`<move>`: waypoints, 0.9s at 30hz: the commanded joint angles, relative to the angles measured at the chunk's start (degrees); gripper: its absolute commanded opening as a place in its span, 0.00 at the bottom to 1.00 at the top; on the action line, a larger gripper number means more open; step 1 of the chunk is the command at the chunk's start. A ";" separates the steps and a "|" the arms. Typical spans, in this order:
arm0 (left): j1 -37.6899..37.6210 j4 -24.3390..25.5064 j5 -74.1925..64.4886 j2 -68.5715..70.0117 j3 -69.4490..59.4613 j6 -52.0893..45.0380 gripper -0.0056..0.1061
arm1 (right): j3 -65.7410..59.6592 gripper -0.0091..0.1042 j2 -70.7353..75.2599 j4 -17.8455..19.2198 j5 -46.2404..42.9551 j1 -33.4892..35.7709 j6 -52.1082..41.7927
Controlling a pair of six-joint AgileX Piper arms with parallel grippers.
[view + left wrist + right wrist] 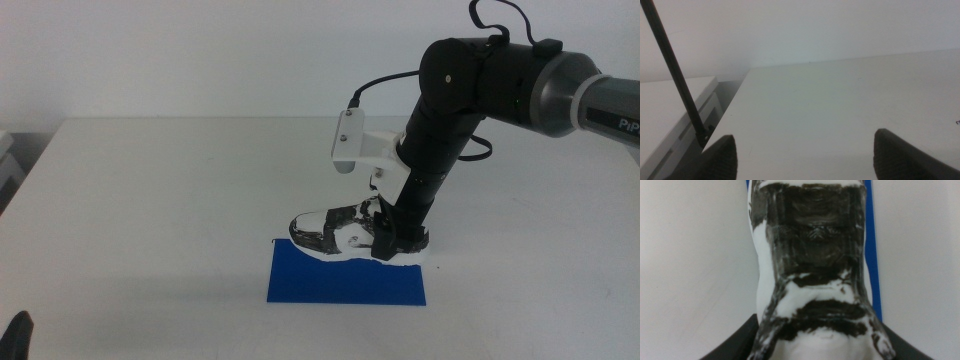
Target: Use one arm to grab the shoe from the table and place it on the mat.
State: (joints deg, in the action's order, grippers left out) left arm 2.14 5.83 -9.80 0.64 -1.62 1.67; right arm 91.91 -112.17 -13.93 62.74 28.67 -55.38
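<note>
Shoe (345,232) sat along the far edge of the mat (346,281), toe pointing toward the table's left side, with its sole seemingly on or just above the blue; whether it fully touched could not be told. The right gripper (398,238) clamped the shoe at its heel end, the jaws pressed to either side in the right wrist view, where only a thin blue strip showed on one side of the shoe. That suggested the shoe lay close to the mat's edge, so a release there risked leaving part of the sole hanging off onto the table (150,200). Opening the jaws while the shoe was tilted or not quite down could also tip it over. The left gripper (805,155) waited well away from the mat, near the table's left corner, jaws apart and empty.
</note>
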 commanded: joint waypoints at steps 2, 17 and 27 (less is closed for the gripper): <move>-0.38 -0.61 4.45 1.52 -0.16 0.16 0.89 | 1.35 0.07 2.80 -1.16 -0.78 -0.07 0.15; -0.38 -0.61 4.45 1.52 -0.16 0.16 0.89 | 1.35 0.07 -2.06 -3.44 -4.29 -0.07 0.15; -0.38 -0.61 4.45 1.52 -0.16 0.16 0.89 | 1.35 0.08 -3.91 -4.32 -5.29 -0.07 -0.12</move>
State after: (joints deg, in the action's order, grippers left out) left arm 2.14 5.83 -9.80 0.64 -1.62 1.67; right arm 91.91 -119.39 -17.02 58.09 28.67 -55.12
